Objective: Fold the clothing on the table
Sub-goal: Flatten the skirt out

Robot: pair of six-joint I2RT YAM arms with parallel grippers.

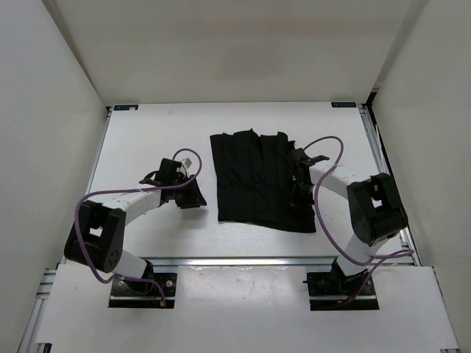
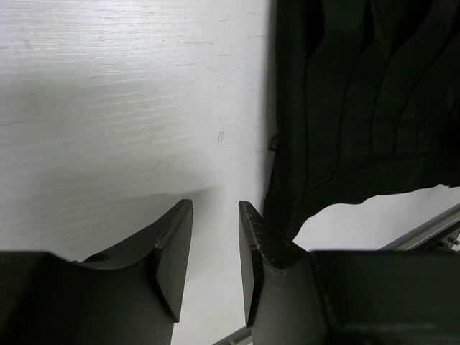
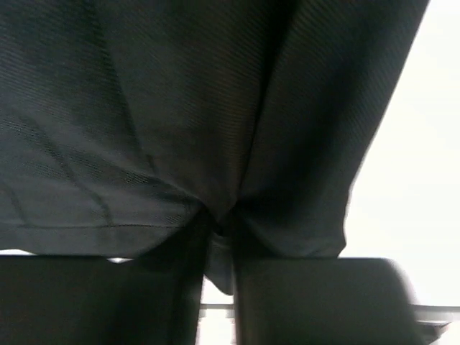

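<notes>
The clothing [image 1: 254,180] was spread flat at the middle of the table [image 1: 147,140], its long axis laid from 12 to 6 o'clock, the uneven end toward 12. Its 3 o'clock edge was pinched, with fabric puckered between the closed fingers of the right gripper [image 3: 219,233]. The left gripper [image 2: 215,208] was held at 9 o'clock, just beside the hem, jaws apart over bare tabletop. Open white surface was seen at 12 and 9; the rail [image 1: 372,147] was near at 6.

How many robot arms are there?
2. The left arm reaches over the table just left of the clothing. The right arm grips the clothing's right edge. None seem hidden.
</notes>
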